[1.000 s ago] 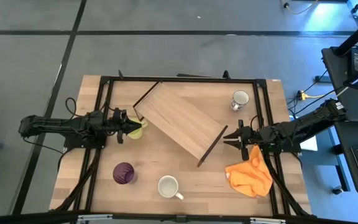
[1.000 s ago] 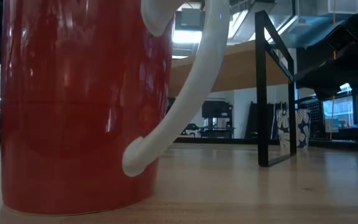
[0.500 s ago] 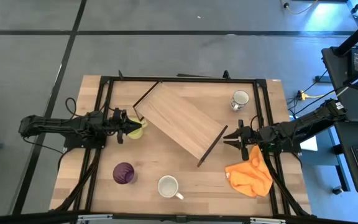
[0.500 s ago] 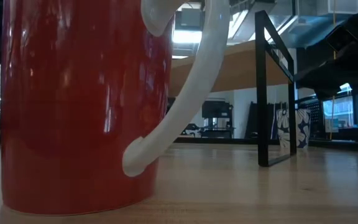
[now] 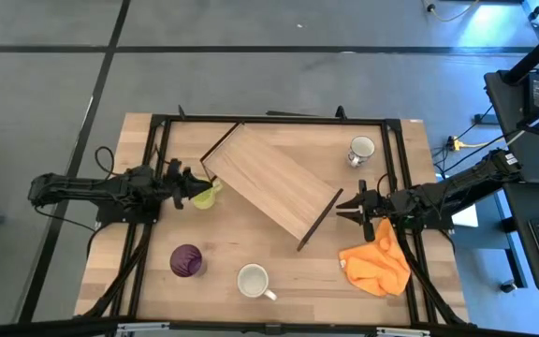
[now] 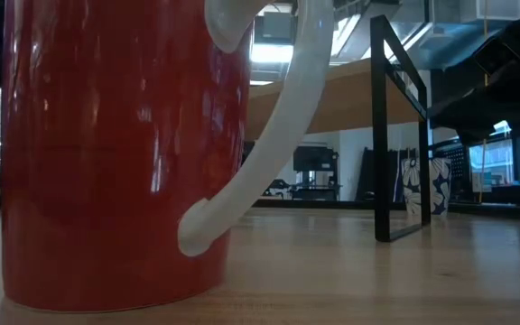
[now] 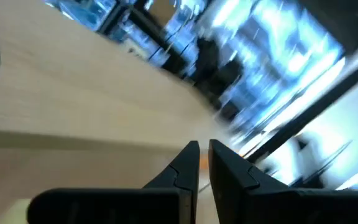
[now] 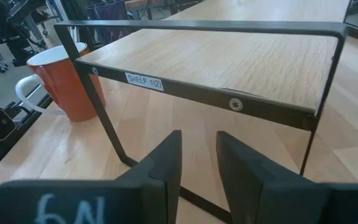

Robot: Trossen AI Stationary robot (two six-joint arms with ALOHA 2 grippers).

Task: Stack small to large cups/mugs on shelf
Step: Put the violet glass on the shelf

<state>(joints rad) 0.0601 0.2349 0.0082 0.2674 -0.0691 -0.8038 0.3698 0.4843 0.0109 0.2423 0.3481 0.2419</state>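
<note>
The yellow-green mug [image 5: 207, 196] stands on the table by the shelf's left end. My left gripper [image 5: 192, 189] [image 7: 202, 144] is over the mug's far part, its fingers almost together with nothing between them in the wrist view. The light-wood shelf [image 5: 269, 180] [image 8: 229, 59] stands slantwise on its dark end bars. My right gripper [image 5: 346, 208] [image 8: 199, 142] is open, level, just off the shelf's right end bar [image 8: 216, 102]. The purple tumbler [image 5: 186, 260], the red-brown mug with a white inside [image 5: 253, 280] [image 6: 116, 153] and the white-grey mug [image 5: 361, 149] stand apart on the table. My left gripper comes level from the table's left, over the far part of the yellow-green mug. Whether its shut fingers touch the mug, I cannot tell: the high view is too far off and the wrist view is blurred.
An orange cloth [image 5: 375, 266] lies near the table's right near corner, close under my right arm. A dark frame [image 5: 157, 150] runs around the tabletop. Bare wood lies between the shelf and the two near mugs.
My left gripper has shifted a little toward the table's far edge and turned about its wrist; more of the yellow-green mug shows beside it than before. The right arm has kept still.
</note>
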